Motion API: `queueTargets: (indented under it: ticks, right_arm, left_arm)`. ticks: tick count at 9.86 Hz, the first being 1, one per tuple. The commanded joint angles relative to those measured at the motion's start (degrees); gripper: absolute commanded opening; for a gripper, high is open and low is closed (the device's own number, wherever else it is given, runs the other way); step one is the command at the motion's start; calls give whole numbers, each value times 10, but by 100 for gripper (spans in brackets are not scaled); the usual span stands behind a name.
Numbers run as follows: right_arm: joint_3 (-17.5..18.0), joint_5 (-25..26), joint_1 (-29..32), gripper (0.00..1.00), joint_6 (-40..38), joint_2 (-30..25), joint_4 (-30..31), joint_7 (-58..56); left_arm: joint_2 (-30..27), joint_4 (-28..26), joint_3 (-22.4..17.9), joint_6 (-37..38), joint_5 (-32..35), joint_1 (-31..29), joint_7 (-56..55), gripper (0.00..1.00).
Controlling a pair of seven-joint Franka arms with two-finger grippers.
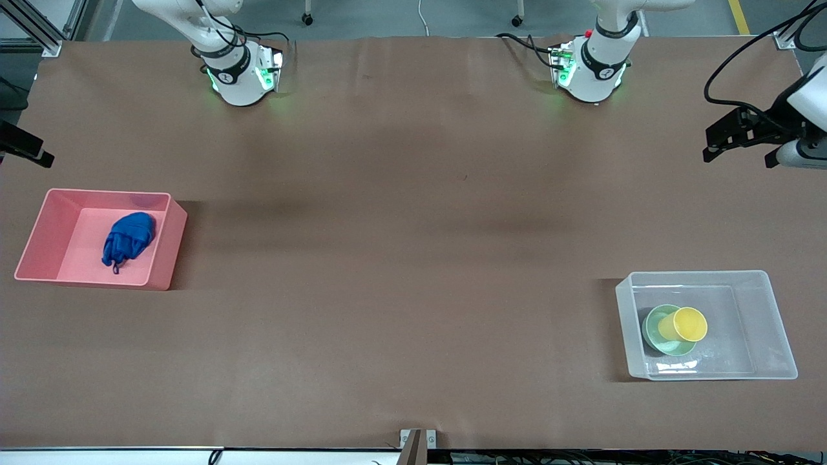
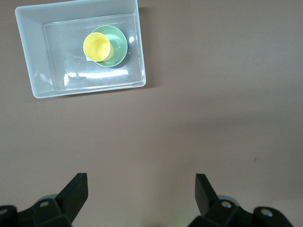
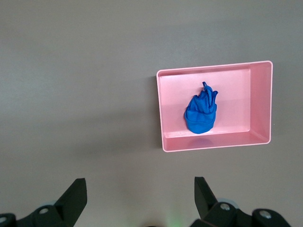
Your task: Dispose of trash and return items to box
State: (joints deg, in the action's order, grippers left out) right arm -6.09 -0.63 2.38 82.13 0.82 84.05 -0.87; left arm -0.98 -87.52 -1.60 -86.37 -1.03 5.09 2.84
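Both grippers hang high with nothing between their fingers. Left gripper point(image 2: 141, 189) has its jaws spread wide over bare brown table point(image 1: 400, 258) at the left arm's end; in the front view it shows only as a black shape at the frame's edge point(image 1: 743, 139). Right gripper point(image 3: 140, 189) is likewise fully open and empty, seen in its own wrist view and at the front view's left edge, over bare table beside the pink bin point(image 3: 165, 113).

From the front, the blue trash point(image 1: 129, 237) lies inside the pink bin point(image 1: 45, 219) toward the right arm's end of the table. The right wrist view shows the same wad point(image 3: 200, 115) resting on the bin's floor, clear of its walls.

The clear box point(image 1: 769, 323) sits toward the left arm's end, nearer the front camera than the bin. In it, the yellow cup point(image 1: 689, 324) rests in the mint-green bowl point(image 1: 659, 336). The left wrist view looks straight down into the cup point(image 2: 97, 47), which overlaps one side of the bowl point(image 2: 118, 45), both near the middle of one short side of the box point(image 2: 28, 56).
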Motion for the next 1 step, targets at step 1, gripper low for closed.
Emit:
queueTargets:
  ticks: [1]
  right_arm:
    - [2,7,0,100,0,-7,4,-1]
  left_arm:
    - [-1,-23,-7,-6,-3,7,1,100]
